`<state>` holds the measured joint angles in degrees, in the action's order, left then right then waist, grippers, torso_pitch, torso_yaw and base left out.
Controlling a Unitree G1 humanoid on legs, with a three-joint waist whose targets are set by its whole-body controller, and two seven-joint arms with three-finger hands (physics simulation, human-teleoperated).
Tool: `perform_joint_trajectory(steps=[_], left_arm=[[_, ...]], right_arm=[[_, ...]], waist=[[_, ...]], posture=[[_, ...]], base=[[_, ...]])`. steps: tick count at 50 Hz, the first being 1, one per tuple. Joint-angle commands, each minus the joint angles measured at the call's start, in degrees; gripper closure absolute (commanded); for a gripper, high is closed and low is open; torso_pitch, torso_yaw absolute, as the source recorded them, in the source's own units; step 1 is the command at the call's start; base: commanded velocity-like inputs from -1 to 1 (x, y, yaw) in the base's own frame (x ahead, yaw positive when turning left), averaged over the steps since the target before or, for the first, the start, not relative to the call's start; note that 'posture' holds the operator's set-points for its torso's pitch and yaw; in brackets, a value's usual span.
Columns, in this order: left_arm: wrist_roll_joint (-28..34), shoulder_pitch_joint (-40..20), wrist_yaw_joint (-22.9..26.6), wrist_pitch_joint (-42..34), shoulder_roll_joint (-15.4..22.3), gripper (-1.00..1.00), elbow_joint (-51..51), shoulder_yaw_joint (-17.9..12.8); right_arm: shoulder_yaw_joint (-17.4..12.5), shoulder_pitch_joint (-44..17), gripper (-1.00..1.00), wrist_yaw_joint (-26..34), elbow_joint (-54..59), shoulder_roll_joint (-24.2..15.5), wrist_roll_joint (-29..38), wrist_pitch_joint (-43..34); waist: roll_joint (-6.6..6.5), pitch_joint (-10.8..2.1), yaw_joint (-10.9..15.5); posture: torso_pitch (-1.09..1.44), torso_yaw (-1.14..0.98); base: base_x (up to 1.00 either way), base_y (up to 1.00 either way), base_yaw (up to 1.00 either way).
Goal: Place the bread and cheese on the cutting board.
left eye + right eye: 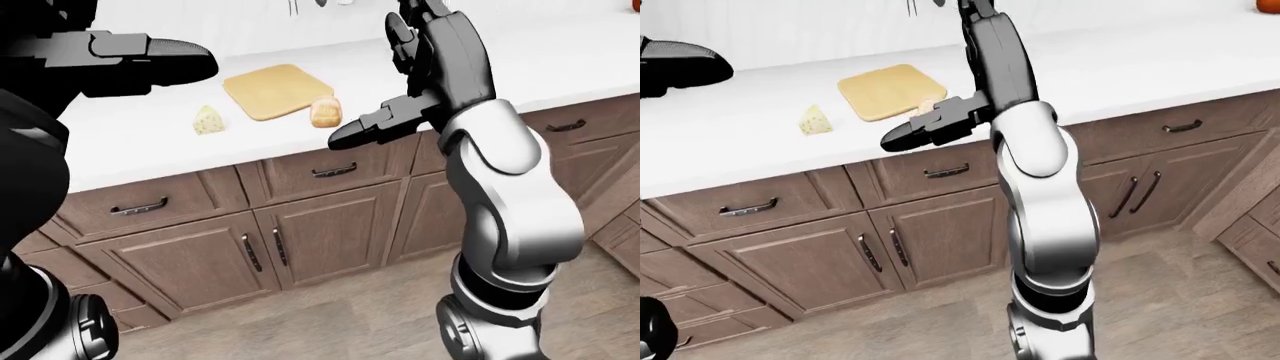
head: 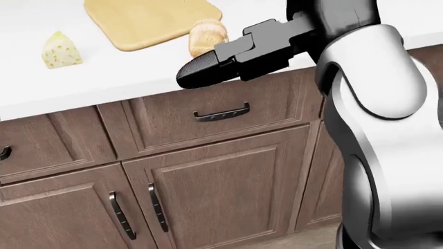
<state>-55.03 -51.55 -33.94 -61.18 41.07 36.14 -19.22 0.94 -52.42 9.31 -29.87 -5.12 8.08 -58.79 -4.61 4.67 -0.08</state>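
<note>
Down low, at six o'clock in the left-eye view, the wood floor (image 1: pixel 330 330) runs under brown cabinets (image 1: pixel 330 232) with dark handles, and a drawer (image 2: pixel 207 116) sits just under the counter edge. Above them my right arm rises at three o'clock, and my right hand (image 1: pixel 420 82) hangs over the edge of the white counter (image 1: pixel 140 150), fingers spread wide and holding nothing; one dark finger (image 2: pixel 207 67) pokes out towards nine o'clock in the head view. My left hand (image 1: pixel 150 60) shows at ten o'clock in the left-eye view, a dark shape above the counter with nothing in it that I can see; how far its fingers are parted I cannot tell.

Further out on the counter, the bread (image 2: pixel 206 35) lies just beside the near right corner of the cutting board (image 2: pixel 149 21), at the board's five o'clock, seemingly touching its edge but not on it. The cheese (image 2: pixel 58 50) stands on the bare counter at the board's eight o'clock, apart from the board and well apart from the bread
</note>
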Motion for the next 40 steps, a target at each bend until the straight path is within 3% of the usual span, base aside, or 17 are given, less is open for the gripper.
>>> perform_joint_trajectory(steps=[1, 7, 9, 10, 11, 12, 19, 22, 24, 25, 27, 32, 35, 36, 37, 38, 40], left_arm=[[0.7, -2.1, 0.4, 1.9, 0.6, -1.00, 0.8, -0.5], [0.4, -2.4, 0.3, 1.3, 0.5, -1.00, 1.0, -0.8], [0.2, -2.6, 0.1, 1.1, 0.6, -1.00, 1.1, -0.9], [0.2, -2.5, 0.1, 1.2, 0.6, -1.00, 1.2, -0.9], [0.3, -2.4, 0.2, 1.4, 0.6, -1.00, 1.1, -0.9], [0.2, -2.4, 0.2, 1.3, 0.6, -1.00, 1.1, -0.9], [0.0, -2.6, 0.0, 1.4, 0.9, -1.00, 1.0, -0.9], [0.1, -2.8, 0.0, 1.4, 1.0, -1.00, 0.8, -0.8], [0.2, -2.8, 0.1, 1.5, 1.0, -1.00, 0.7, -0.8], [0.3, -2.6, 0.2, 1.7, 0.9, -1.00, 0.7, -0.8], [0.5, -2.4, 0.4, 1.8, 0.9, -1.00, 0.7, -0.7], [0.6, -2.3, 0.4, 1.8, 0.7, -1.00, 0.8, -0.7], [0.3, -2.6, 0.2, 1.5, 0.7, -1.00, 0.9, -0.8], [0.2, -2.6, 0.1, 1.4, 0.7, -1.00, 1.0, -0.8], [0.4, -2.5, 0.2, 1.5, 0.6, -1.00, 0.9, -0.7], [0.4, -2.6, 0.3, 1.5, 0.6, -1.00, 0.9, -0.7], [0.7, -2.4, 0.5, 1.7, 0.5, -1.00, 0.9, -0.6]], right_arm=[[-1.4, -2.3, -1.00, -0.6, -2.0, -0.7, 0.6, 1.9], [-1.5, -2.1, -1.00, -0.7, -1.9, -0.7, 0.4, 2.0], [-1.4, -2.1, -1.00, -0.7, -2.0, -0.7, 0.3, 2.1], [-1.3, -2.1, -1.00, -0.7, -2.1, -0.7, 0.4, 2.0], [-1.2, -2.0, -1.00, -0.7, -2.0, -0.6, 0.4, 2.1], [-1.1, -2.0, -1.00, -0.7, -2.0, -0.6, 0.5, 2.1], [-0.9, -2.1, -1.00, -0.4, -1.9, -0.5, 0.8, 2.3], [-1.0, -2.4, -1.00, -0.4, -1.9, -0.5, 1.0, 2.1], [-0.9, -2.3, -1.00, -0.4, -1.7, -0.6, 1.2, 2.3], [-0.8, -2.2, -1.00, -0.4, -1.7, -0.5, 1.2, 2.4], [-0.7, -2.0, -1.00, -0.3, -1.5, -0.3, 1.4, 2.7], [-0.8, -2.0, -1.00, -0.1, -1.5, -0.2, 1.5, 2.8], [-0.6, -2.0, -1.00, -0.1, -1.4, -0.1, 1.7, 2.8], [-0.5, -1.9, -1.00, -0.1, -1.4, -0.1, 1.9, 2.8], [-0.6, -1.8, -1.00, -0.1, -1.0, -0.2, 2.1, 3.4], [-0.5, -1.8, -1.00, -0.2, -0.9, -0.3, 2.4, 3.5], [-0.3, -1.8, -1.00, -0.2, -0.9, -0.4, 3.0, 3.4]], waist=[[-0.63, -1.89, -0.4], [3.33, -1.51, 0.4], [6.29, -2.36, 0.7], [6.74, -3.19, 1.0], [5.91, -2.21, 0.3], [6.41, -1.94, 0.6], [3.41, -1.44, -0.1], [0.69, -1.89, -0.8], [-3.01, -3.07, -1.1], [-0.13, -2.48, -0.6], [-0.83, -2.00, -0.6], [1.86, -1.87, -0.1], [4.56, -2.91, 0.2], [6.00, -4.35, 0.3], [4.42, -1.97, 0.1], [4.72, -1.36, 0.2], [3.66, -1.45, -0.4]], posture=[[0.00, 0.00], [0.00, 0.00], [0.00, 0.00], [0.00, 0.00], [0.00, 0.00], [0.00, 0.00], [0.00, 0.00], [0.00, 0.00], [0.00, 0.00], [0.00, 0.00], [0.00, 0.00], [0.00, 0.00], [0.00, 0.00], [0.00, 0.00], [0.00, 0.00], [0.00, 0.00], [0.00, 0.00]], base=[[0.28, 0.00, 0.00], [0.27, 0.00, 0.00], [0.27, 0.00, 0.00], [0.28, 0.00, 0.00], [0.27, 0.00, 0.00], [0.28, 0.00, 0.00], [0.28, 0.00, 0.00], [0.28, 0.00, 0.00], [0.28, 0.05, 0.00], [0.28, 0.16, 0.00], [0.27, 0.16, 0.00], [0.23, 0.15, 0.00], [0.08, 0.15, 0.00], [0.02, 0.09, 0.00], [0.01, 0.02, 0.00], [0.00, 0.00, 0.00], [0.00, 0.00, 0.00]])
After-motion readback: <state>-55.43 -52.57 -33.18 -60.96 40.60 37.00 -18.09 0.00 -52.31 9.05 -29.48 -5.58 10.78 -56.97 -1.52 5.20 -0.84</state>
